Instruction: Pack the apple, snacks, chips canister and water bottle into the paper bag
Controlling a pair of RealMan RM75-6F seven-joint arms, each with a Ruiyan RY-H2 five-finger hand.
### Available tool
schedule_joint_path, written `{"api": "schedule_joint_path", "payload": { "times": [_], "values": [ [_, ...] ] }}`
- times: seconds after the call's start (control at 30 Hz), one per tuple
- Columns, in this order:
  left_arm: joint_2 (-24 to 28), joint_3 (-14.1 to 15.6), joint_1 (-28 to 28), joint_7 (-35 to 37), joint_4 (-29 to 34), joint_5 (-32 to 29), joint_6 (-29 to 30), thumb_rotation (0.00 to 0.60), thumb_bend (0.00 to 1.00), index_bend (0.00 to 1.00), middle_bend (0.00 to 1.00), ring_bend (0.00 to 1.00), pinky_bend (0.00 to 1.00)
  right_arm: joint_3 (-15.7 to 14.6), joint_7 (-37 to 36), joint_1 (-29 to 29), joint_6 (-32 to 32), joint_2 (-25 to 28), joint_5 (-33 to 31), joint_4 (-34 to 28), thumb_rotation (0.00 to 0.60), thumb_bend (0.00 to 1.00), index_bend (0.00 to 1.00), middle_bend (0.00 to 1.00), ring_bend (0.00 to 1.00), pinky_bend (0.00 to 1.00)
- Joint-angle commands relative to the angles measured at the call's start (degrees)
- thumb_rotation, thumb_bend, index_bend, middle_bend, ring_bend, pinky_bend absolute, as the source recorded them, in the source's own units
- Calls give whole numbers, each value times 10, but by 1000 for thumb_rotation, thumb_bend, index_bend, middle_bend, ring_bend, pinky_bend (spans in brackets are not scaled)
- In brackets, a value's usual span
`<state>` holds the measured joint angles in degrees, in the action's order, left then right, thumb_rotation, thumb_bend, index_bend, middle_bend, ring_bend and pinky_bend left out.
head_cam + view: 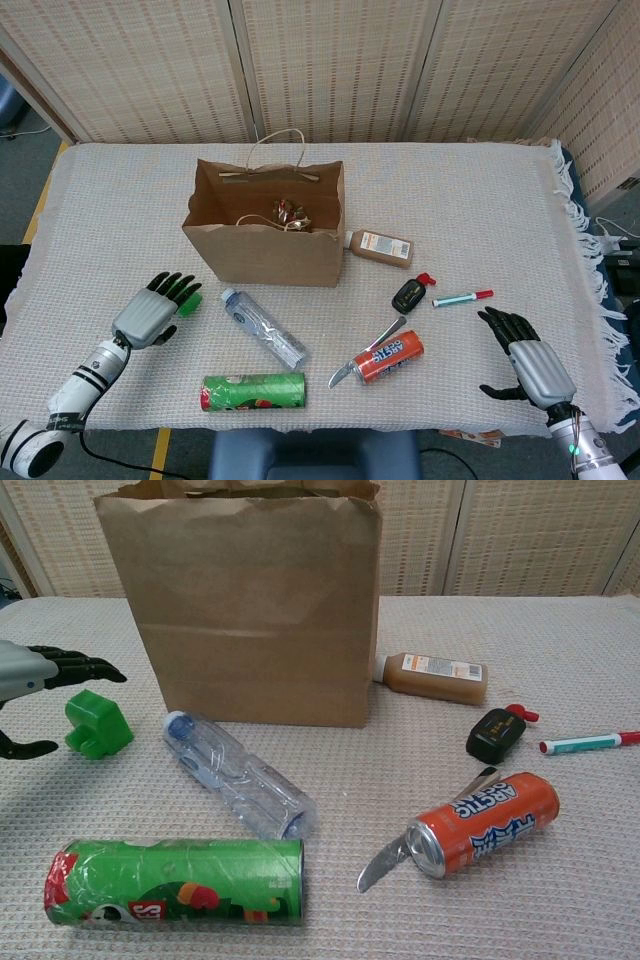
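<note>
green block (254, 391) near left hand (150, 318)

Brown paper bag (262, 250), green chips canister (254, 391), orange can (389, 357).

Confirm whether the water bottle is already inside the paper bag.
No, the water bottle lies on its side on the tablecloth in front of the paper bag, beside the chips canister.
</note>
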<state>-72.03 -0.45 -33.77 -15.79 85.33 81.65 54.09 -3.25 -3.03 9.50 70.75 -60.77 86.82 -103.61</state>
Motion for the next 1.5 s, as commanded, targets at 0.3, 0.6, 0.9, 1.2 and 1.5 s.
{"api": "schedule_joint_path", "payload": {
  "times": [0.3, 0.6, 0.9, 1.2, 1.5],
  "values": [
    [-62, -10, -40, -21, -60, -14, -47, 600, 372, 0, 0, 0, 84, 1, -1, 2, -7, 2, -8, -4, 600, 0, 0, 0, 0, 0],
    [-109, -15, -56, -46, -146, -52, -82, 600, 410, 3, 0, 0, 143, 1, -3, 3, -10, 3, -12, -7, 600, 0, 0, 0, 0, 0],
    [-119, -15, -47, -46, -182, -80, -84, 600, 535, 426, 282, 287, 444, 1, -4, 4, -12, 3, -14, -6, 600, 0, 0, 0, 0, 0],
    [-90, -49, 5, 0, -166, -72, 59, 600, 628, 758, 704, 646, 769, 2, 1, 2, -7, 0, -13, -6, 600, 0, 0, 0, 0, 0],
    [-68, -210, 56, 57, -65, -219, 206, 600, 639, 760, 711, 653, 755, 2, 1, -1, 3, -3, -4, -1, 600, 0, 0, 0, 0, 0]
  ]
}}
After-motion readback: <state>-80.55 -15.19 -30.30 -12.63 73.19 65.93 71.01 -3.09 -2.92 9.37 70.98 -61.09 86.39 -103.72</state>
